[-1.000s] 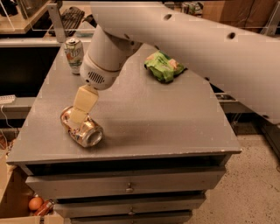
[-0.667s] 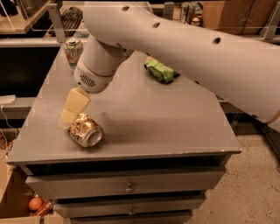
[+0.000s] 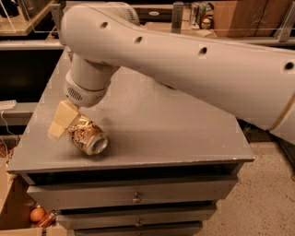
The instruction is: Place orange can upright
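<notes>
On the grey cabinet top [image 3: 175,124], pincer [image 3: 61,122], grip unclear, adjoins toppled orange can [image 3: 90,137].

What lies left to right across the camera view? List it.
Power strip → pincer, low over the table's front-left corner → can, on its side → drawer knob → cardboard box.

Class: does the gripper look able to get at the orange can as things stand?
Probably yes: the gripper sits right beside the orange can lying on the table, with nothing between them.
</notes>
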Robot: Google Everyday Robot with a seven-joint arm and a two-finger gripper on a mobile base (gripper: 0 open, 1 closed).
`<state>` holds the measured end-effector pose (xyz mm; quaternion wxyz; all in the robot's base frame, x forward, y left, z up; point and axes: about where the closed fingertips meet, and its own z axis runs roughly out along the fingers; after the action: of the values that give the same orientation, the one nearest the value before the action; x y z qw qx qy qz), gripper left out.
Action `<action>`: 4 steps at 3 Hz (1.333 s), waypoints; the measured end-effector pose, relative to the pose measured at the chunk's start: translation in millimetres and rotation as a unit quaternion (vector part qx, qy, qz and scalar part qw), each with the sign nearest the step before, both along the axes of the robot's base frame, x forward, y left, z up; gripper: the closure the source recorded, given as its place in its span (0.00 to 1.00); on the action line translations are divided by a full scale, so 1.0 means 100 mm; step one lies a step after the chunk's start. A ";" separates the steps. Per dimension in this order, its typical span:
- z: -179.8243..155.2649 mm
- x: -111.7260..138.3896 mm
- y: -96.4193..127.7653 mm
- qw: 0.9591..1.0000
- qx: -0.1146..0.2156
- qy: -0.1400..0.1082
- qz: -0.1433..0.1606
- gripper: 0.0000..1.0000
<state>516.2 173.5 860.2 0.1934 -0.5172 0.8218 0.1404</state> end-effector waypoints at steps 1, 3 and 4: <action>-0.16 -0.05 0.00 0.997 -0.066 0.015 -0.034 0.03; -0.27 -0.08 -0.03 0.989 -0.138 0.021 -0.054 0.24; -0.18 -0.03 -0.05 0.987 -0.147 0.003 -0.063 0.47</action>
<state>512.8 168.1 842.0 0.1208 -0.4870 0.8650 0.0069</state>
